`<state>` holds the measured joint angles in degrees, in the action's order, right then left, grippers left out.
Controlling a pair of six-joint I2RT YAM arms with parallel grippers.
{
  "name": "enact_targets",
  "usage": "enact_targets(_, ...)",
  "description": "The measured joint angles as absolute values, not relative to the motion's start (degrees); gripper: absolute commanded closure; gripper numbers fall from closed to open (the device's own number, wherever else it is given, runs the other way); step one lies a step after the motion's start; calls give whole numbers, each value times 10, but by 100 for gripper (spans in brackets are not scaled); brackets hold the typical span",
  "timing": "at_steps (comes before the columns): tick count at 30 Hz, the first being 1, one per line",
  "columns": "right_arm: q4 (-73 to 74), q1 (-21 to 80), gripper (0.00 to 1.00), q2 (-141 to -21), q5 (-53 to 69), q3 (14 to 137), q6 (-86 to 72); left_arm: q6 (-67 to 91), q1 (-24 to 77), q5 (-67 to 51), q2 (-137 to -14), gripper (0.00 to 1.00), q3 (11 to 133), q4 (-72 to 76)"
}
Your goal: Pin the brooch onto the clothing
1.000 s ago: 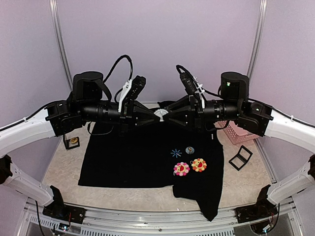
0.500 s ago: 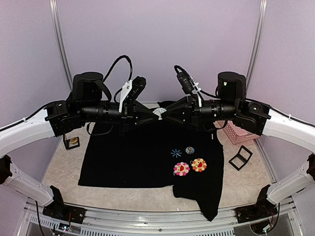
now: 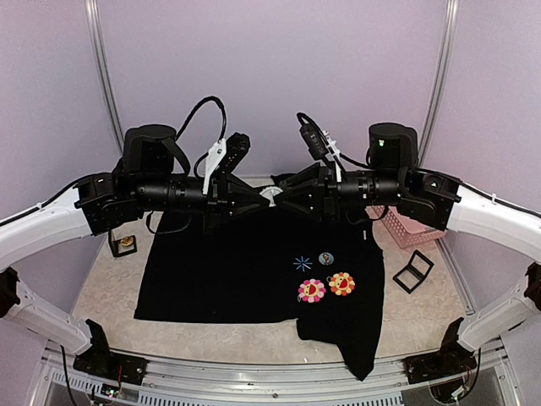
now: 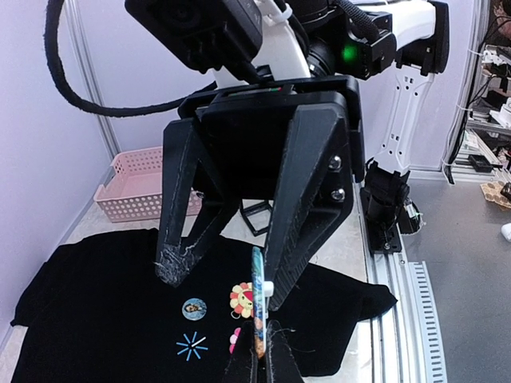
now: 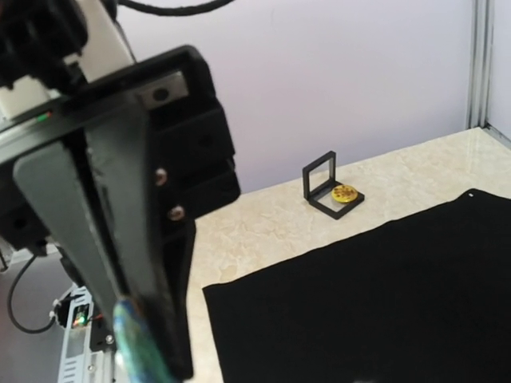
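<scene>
The left gripper (image 3: pixel 256 199) is pinching the brooch (image 4: pixel 257 307) edge-on in mid-air, above the far edge of the black shirt (image 3: pixel 228 271), which is lying flat on the table (image 3: pixel 110 288). The right gripper (image 4: pixel 223 283) is facing it, fingers spread around the brooch

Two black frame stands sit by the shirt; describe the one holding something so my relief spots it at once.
Start from the black shirt spread on the table. Off its far-left corner, below the left arm, stands a small open black frame stand. Unlike the similar stand right of the shirt by the pink basket, which looks empty, it holds a small round yellow piece.
</scene>
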<state>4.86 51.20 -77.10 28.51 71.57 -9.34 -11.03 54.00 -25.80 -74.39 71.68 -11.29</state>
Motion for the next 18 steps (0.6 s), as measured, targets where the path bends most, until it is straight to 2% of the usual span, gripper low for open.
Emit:
enact_targets(4, 49, 512, 66, -771, 318, 716, -68, -112, 543, -258, -742, 100, 717, -116)
enact_targets(12, 67, 511, 83, -741, 364, 716, -20, -119, 557, -272, -742, 100, 717, -114)
enact_targets(14, 70, 511, 83, -736, 367, 716, -16, -120, 557, -274, -742, 100, 717, -114)
enact_targets(16, 74, 511, 73, -735, 371, 716, -13, -120, 557, -276, -742, 100, 717, -114)
enact_targets(18, 82, 511, 71, -736, 373, 716, -12, -120, 557, -277, -742, 100, 717, -114)
